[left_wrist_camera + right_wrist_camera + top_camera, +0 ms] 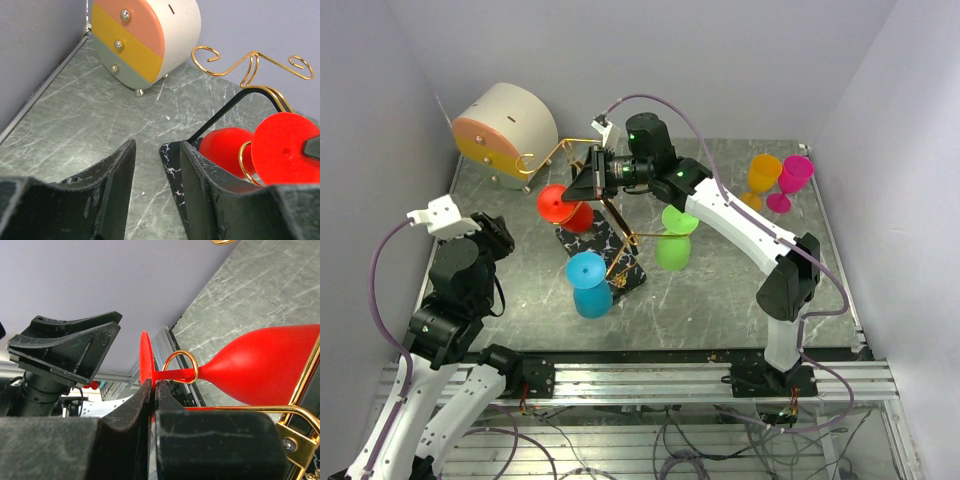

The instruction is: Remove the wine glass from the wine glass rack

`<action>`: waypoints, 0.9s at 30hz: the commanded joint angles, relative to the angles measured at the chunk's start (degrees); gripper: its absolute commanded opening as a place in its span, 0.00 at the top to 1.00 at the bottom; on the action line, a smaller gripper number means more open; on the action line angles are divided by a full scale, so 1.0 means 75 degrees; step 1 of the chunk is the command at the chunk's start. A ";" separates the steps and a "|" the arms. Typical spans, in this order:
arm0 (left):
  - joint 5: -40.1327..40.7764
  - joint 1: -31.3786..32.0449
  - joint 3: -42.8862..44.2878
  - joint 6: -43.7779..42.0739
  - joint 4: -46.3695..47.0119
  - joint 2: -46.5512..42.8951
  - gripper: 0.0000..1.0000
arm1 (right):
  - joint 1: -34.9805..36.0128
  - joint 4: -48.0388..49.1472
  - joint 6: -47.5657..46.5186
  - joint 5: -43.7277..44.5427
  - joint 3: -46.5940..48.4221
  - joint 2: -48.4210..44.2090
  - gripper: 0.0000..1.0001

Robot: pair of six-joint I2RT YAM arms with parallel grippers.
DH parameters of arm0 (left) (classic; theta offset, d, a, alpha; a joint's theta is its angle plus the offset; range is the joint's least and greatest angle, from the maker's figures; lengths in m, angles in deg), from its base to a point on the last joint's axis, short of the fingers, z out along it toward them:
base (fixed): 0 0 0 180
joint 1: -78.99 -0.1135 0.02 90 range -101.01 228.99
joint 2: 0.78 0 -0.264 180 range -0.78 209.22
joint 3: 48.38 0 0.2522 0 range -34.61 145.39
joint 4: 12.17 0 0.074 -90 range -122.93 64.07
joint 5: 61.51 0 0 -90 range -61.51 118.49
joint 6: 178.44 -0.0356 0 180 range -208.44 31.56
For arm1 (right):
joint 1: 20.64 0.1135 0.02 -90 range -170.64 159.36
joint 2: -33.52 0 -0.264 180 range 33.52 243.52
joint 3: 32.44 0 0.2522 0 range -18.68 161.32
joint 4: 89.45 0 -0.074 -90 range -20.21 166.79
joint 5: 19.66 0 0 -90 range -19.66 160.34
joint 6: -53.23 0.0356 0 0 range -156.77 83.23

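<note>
The right tool (pixel 152 386) is clamped on the thin foot of the red wine glass (pixel 260 365) — its stem hangs in a gold loop of the wine glass rack (pixel 181 367). Likely light, stiff, slick plastic; the left tool (pixel 157 150) gapes.

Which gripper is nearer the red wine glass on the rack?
Right: the right gripper pinches the red wine glass by its foot; the left gripper is open, apart from it.

Grey-green marbled tabletop (pixel 720 300). Plain lilac walls (pixel 720 60) close off its left, far and right edges. Metal rail (pixel 650 375) along the near edge. Even light.
</note>
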 commanded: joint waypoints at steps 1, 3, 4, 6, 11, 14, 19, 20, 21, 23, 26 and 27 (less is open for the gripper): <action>0.0085 -0.0012 -0.0025 0.0051 0.0072 0.0005 0.48 | -0.0081 0.0775 0.0232 -0.0276 0.0158 0.0086 1.00; 0.0062 -0.0012 -0.0026 0.0039 0.0086 0.0017 0.48 | -0.0086 0.0836 0.0309 -0.0393 0.0082 0.0103 1.00; 0.0051 -0.0012 -0.0022 0.0042 0.0090 0.0028 0.48 | -0.0084 0.0886 0.0339 -0.0456 0.0041 0.0089 1.00; 0.0049 -0.0012 -0.0017 0.0038 0.0085 0.0049 0.48 | -0.0067 0.0991 0.0392 -0.0569 -0.0029 0.0077 1.00; 0.0058 -0.0012 -0.0021 0.0041 0.0079 0.0078 0.48 | 0.0011 0.0830 0.0349 -0.0793 0.0111 0.0176 1.00; 0.0061 -0.0012 -0.0017 0.0042 0.0067 0.0078 0.48 | 0.0080 0.0683 0.0242 -0.0829 0.0226 0.0284 1.00; 0.0073 -0.0012 -0.0015 0.0040 0.0059 0.0090 0.48 | 0.0194 0.0612 0.0164 -0.0888 0.0246 0.0401 1.00; 0.0073 -0.0012 -0.0018 0.0040 0.0057 0.0089 0.48 | 0.0203 0.0630 0.0162 -0.0878 0.0230 0.0395 1.00; 0.0079 -0.0012 -0.0013 0.0040 0.0060 0.0090 0.48 | 0.0216 0.0660 0.0172 -0.0877 0.0205 0.0387 1.00; 0.0084 -0.0018 -0.0010 0.0040 0.0062 0.0093 0.48 | 0.0249 0.0671 0.0174 -0.0891 0.0210 0.0395 1.00; 0.0084 -0.0012 -0.0015 0.0025 0.0058 0.0095 0.48 | 0.0284 0.0592 0.0143 -0.0904 0.0274 0.0392 1.00; 0.0090 -0.0012 -0.0008 0.0025 0.0056 0.0091 0.48 | 0.0299 0.0525 0.0133 -0.0907 0.0291 0.0396 1.00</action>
